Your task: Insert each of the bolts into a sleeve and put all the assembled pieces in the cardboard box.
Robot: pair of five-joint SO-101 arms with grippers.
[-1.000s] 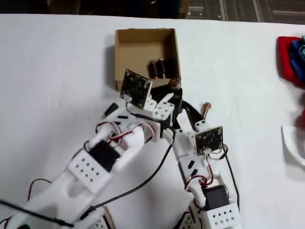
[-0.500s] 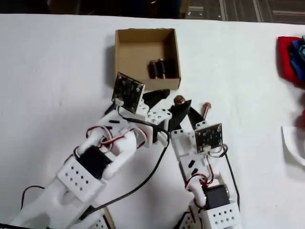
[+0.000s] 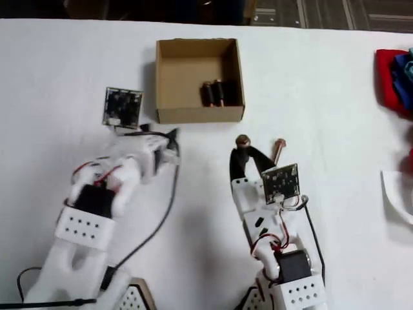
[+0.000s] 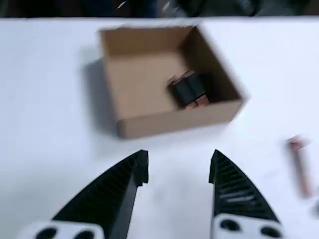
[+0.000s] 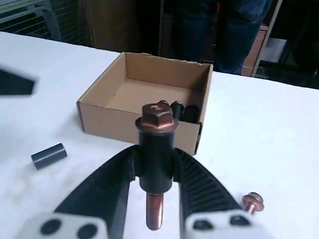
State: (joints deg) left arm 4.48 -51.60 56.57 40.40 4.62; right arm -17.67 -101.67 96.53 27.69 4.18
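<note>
1. The right gripper (image 5: 155,158) clamps an assembled bolt-and-sleeve (image 5: 158,119) upright, near the box (image 3: 200,115), where finished pieces (image 3: 214,92) lie.
2. The left gripper (image 4: 178,162) hangs wide and empty near the box.
3. Likely next: lift the piece over the wall and let go; a loose bolt (image 3: 279,150) and spare sleeve (image 5: 49,155) wait.

Cardboard box (image 3: 200,115) sits far-centre on the table (image 3: 335,97), w/ two assembled pieces (image 3: 214,92) inside by its right wall. My right pincer (image 3: 245,155) stands before the box's right front corner, a sleeved bolt (image 5: 156,144) upright betw. its fingers. A loose bolt (image 3: 279,150) lies just to its right, a loose sleeve (image 5: 49,155) to its left. My left pincer (image 4: 178,169) is before the box's left front corner.
</note>
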